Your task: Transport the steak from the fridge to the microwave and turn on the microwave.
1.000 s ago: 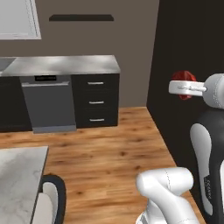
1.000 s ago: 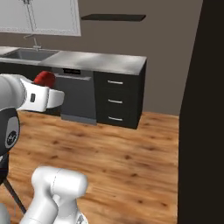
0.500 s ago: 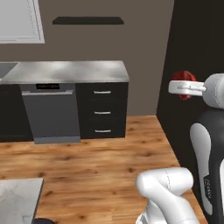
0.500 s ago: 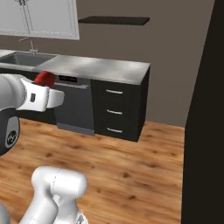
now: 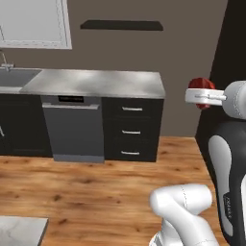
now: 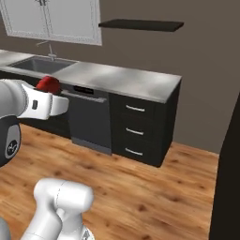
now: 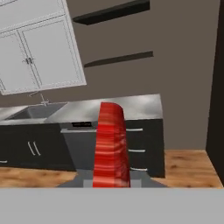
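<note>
The steak (image 7: 111, 146) is bright red with paler stripes. The counter (image 5: 96, 82) is grey over black drawers (image 5: 132, 129), and the floor (image 5: 86, 192) is brown wood.

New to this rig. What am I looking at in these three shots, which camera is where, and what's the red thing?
It is a rendered kitchen with a white robot arm on a base that can drive. Two cameras ride on that base behind the arm, one to its left and one to its right, both looking forward. The third sits on the hand and looks along the fingers.

The red thing is the steak, clamped in the shut gripper and carried in the air; from the right base view it peeks over the white hand.

Ahead is a grey counter with a sink at its left end. Below it are a dishwasher and three black drawers. White wall cabinets and dark shelves hang above. The floor is wood.
</note>
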Robot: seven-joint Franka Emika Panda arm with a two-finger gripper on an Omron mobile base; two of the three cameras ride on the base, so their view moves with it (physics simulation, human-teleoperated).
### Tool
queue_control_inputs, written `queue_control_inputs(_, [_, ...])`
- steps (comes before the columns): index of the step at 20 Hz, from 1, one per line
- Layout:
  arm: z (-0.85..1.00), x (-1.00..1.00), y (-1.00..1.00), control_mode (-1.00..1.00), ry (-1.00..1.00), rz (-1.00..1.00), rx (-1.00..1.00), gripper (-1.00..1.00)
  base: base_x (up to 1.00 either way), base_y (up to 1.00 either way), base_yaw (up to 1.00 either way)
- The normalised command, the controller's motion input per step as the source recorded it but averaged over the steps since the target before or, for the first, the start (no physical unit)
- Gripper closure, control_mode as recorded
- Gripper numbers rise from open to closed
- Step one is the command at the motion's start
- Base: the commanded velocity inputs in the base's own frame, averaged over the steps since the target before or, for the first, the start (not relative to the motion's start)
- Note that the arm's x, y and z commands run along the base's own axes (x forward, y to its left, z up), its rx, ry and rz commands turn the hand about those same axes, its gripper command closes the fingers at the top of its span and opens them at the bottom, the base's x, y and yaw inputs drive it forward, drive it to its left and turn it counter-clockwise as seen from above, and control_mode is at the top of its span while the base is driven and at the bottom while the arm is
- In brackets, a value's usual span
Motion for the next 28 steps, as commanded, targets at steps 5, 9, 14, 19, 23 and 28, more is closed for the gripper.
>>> queue_control_inputs(5, [0.0,0.0,0.0,1.0,0.0,0.0,0.0,1.0,0.63,0.0,0.34])
queue_control_inputs(9, [0.0,0.0,0.0,1.0,0.0,0.0,0.0,1.0,0.62,0.0,0.37])
queue_control_inputs(14, [0.0,0.0,0.0,1.0,0.0,0.0,0.0,1.0,0.58,0.0,0.4])
queue_control_inputs(19, [0.0,0.0,0.0,1.0,0.0,0.0,0.0,1.0,0.58,0.0,0.39])
queue_control_inputs(23, [0.0,0.0,0.0,1.0,0.0,0.0,0.0,1.0,0.58,0.0,0.39])
queue_control_inputs(28, [0.0,0.0,0.0,1.0,0.0,0.0,0.0,1.0,0.61,0.0,0.37])
